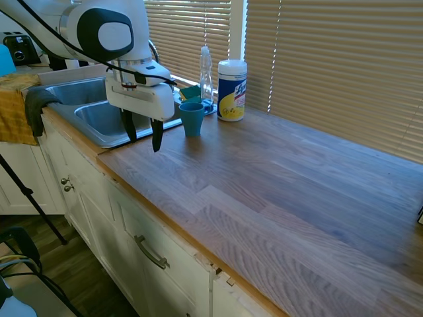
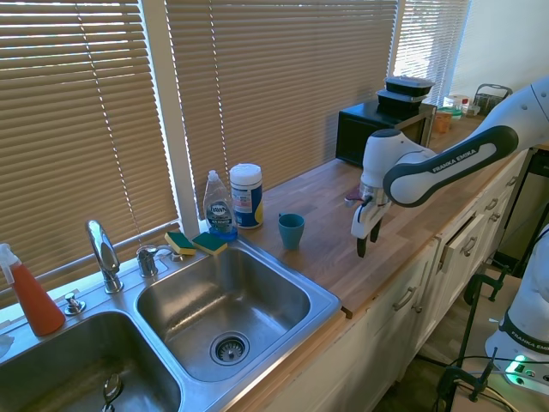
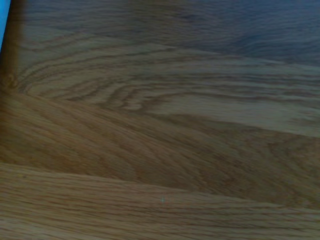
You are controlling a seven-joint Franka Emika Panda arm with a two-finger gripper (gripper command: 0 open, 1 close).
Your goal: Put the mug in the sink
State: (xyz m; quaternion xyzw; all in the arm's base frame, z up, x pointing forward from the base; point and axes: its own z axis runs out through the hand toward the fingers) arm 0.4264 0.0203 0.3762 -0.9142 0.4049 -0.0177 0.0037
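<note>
Your gripper (image 1: 143,134) hangs empty over the wood counter (image 1: 277,191), fingers spread apart. The mug (image 1: 192,119) stands upright near the wipes canister (image 1: 232,90), just beside the sink (image 2: 225,302).

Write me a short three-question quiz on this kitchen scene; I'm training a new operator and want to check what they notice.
1. True or false: the gripper holds the teal mug.
2. What stands nearest the mug: A) wipes canister, B) red spray bottle, C) microwave?
3. Where does the mug stand relative to the sink?

Key
1. False: the fingers hang open above bare countertop, apart from the mug.
2. A.
3. Upright on the countertop, just beside the basin's rim, not inside.
</note>
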